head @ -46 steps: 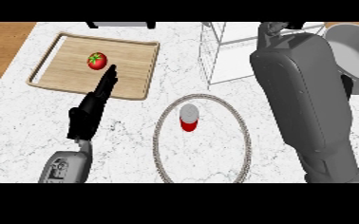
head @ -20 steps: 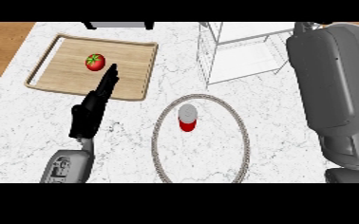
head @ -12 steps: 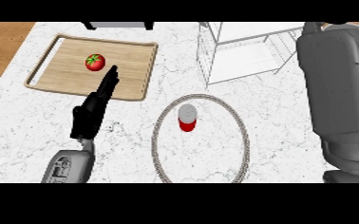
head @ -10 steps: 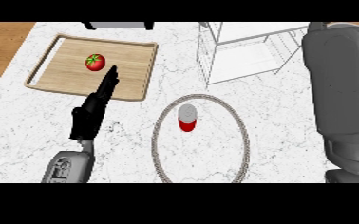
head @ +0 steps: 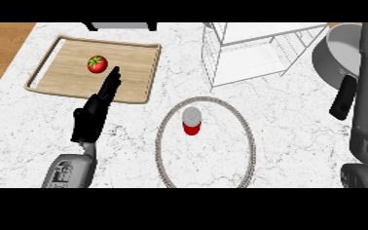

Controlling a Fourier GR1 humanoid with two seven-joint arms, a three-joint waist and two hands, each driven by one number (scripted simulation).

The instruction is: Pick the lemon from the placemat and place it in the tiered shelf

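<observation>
No lemon shows anywhere in the head view. On the round placemat (head: 215,158), ringed by a grey rim, stands a small red thing with a grey top (head: 191,123). The white wire tiered shelf (head: 251,53) sits at the back right, and nothing shows on its tiers. My left hand (head: 93,114) rests open to the left of the placemat, its straight fingers pointing up over the wooden tray's near edge. Of my right arm only the grey forearm shows at the right edge, below the black-handled grey pan right of the shelf.
A wooden tray (head: 68,78) lies at the back left with a red tomato (head: 97,64) on it. The counter's left edge meets a wooden floor strip (head: 13,39). A dark object (head: 119,25) stands at the back edge.
My right arm has swung to the right, away from the shelf's front, uncovering the shelf. The left hand, the red thing and the tomato have stayed put.
</observation>
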